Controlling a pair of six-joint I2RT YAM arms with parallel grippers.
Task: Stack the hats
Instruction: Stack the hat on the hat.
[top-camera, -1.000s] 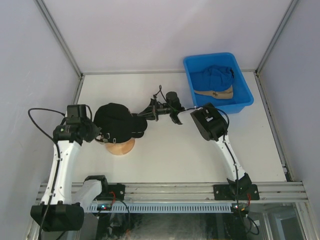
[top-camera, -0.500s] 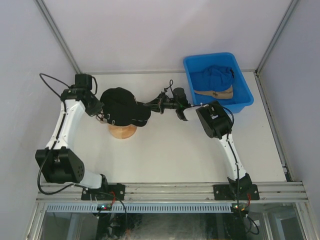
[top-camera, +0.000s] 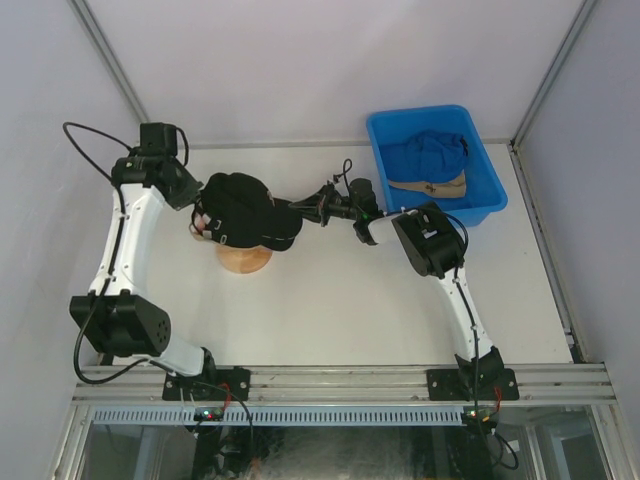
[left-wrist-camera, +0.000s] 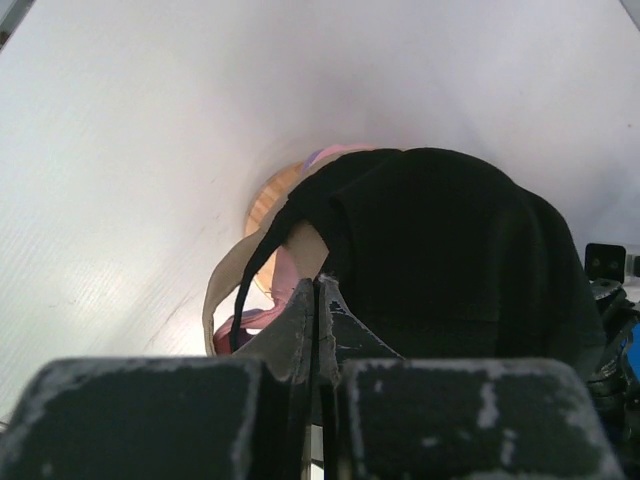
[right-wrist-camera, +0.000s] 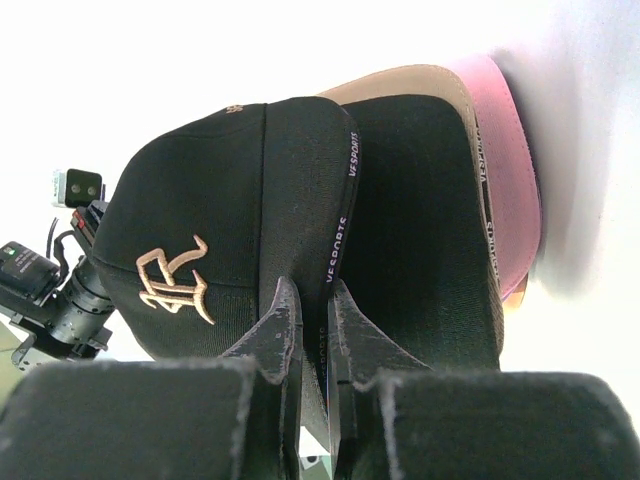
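Black cap (top-camera: 240, 205) tops the stand (top-camera: 243, 262), left of the table's (top-camera: 350, 320) middle, with the left gripper (left-wrist-camera: 316, 292) pinched tight on its back rim and the right gripper (right-wrist-camera: 312, 300) clamped on its brim. Both should draw down evenly, so the crown seats square over the tan cap (right-wrist-camera: 400, 82). Since a second ago the left arm has swung from the near side towards the far-left corner.

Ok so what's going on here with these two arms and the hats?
Both arms are holding one black cap: the left pincer is shut on its back edge, the right pincer on its brim. It sits over a pink cap and a tan cap stacked on the wooden stand. A blue cap lies in the blue bin.
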